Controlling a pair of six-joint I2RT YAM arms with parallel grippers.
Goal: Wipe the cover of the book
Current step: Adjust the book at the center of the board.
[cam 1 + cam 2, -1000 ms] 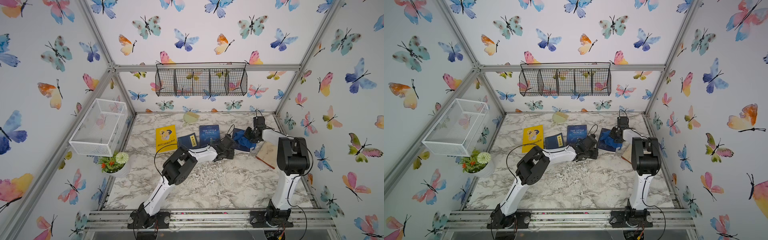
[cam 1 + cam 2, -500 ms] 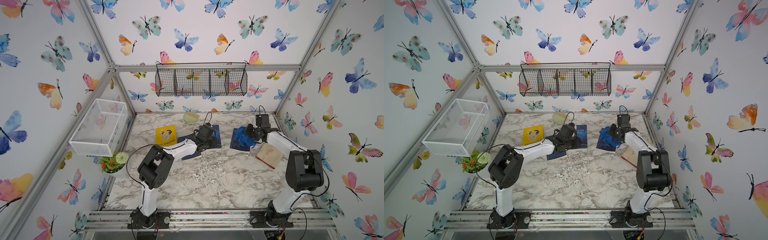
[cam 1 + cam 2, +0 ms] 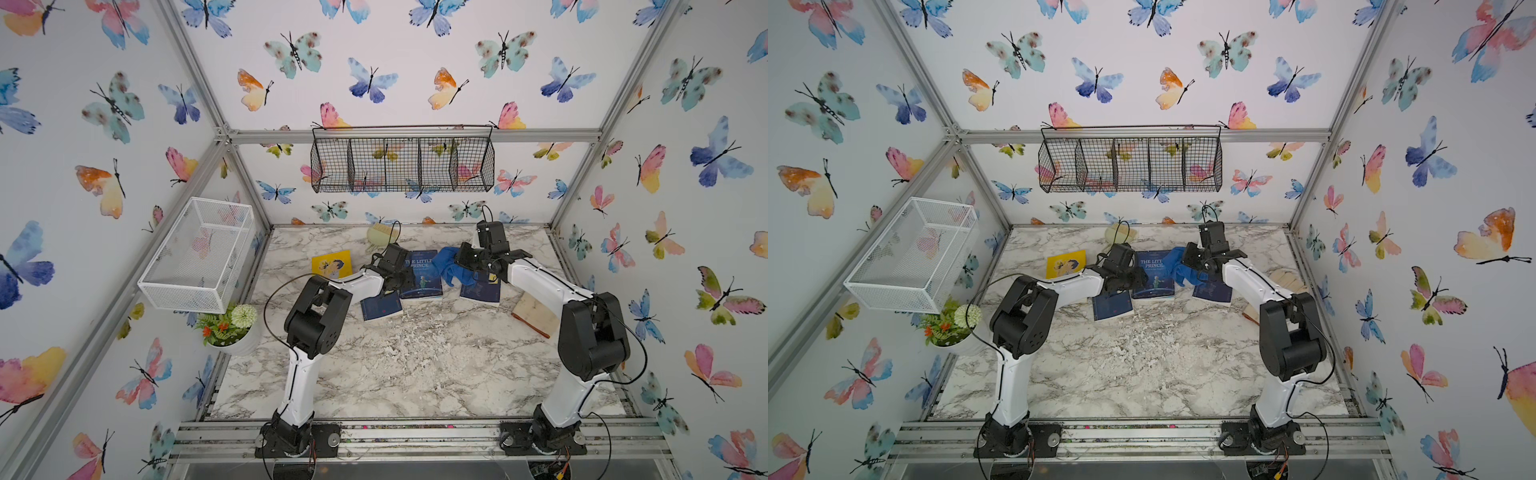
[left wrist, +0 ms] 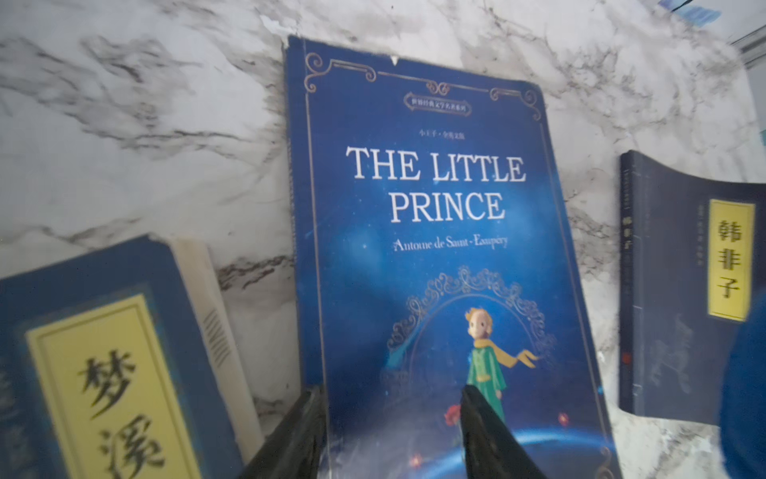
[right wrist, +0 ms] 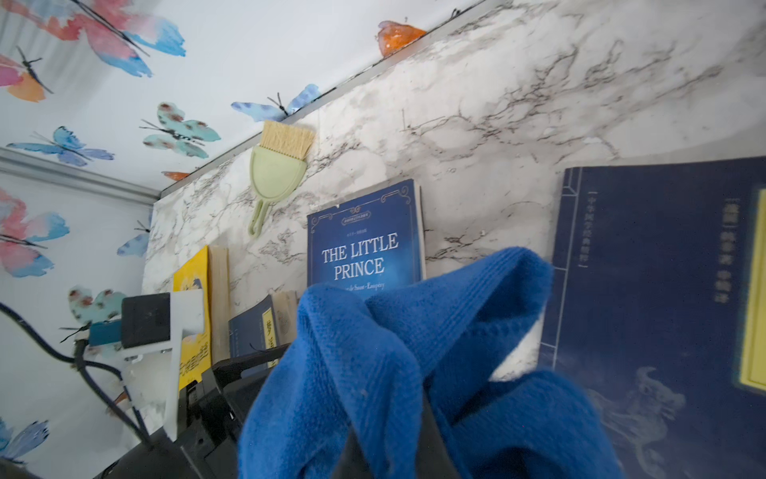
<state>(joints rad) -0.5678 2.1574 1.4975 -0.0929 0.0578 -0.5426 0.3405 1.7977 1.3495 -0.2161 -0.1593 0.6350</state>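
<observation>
**Blue cloth [image 3: 451, 269] clamped by right gripper [image 3: 464, 262]; left gripper [image 4: 389, 392] parted at The Little Prince book [image 4: 435, 249]**

Four books are counted flat on the marble table [image 3: 415, 365], in a rough row towards the back. They are one yellow book [image 3: 331, 264], one small dark-blue book [image 3: 380, 306], The Little Prince book in the middle, and one navy book [image 3: 482, 291]. One tan book-like item [image 3: 534, 313] is seen further right; its type cannot be told.

The left gripper's jaws are parted about halfway and nothing is held. In the left wrist view one finger [image 4: 306, 419] is seen just off the book's edge. The other finger [image 4: 481, 419] is seen over the cover.

The right gripper's jaws are closed on the one blue cloth, which is bunched around them. The cloth is placed over the gap between The Little Prince book and the navy book. Contact with either cover cannot be told.

Also counted:
- one green hand brush [image 3: 379, 235] near the back wall
- one black wire basket [image 3: 403, 164] with five compartments
- one white mesh basket [image 3: 195, 255]
- one potted plant [image 3: 232, 328]
</observation>
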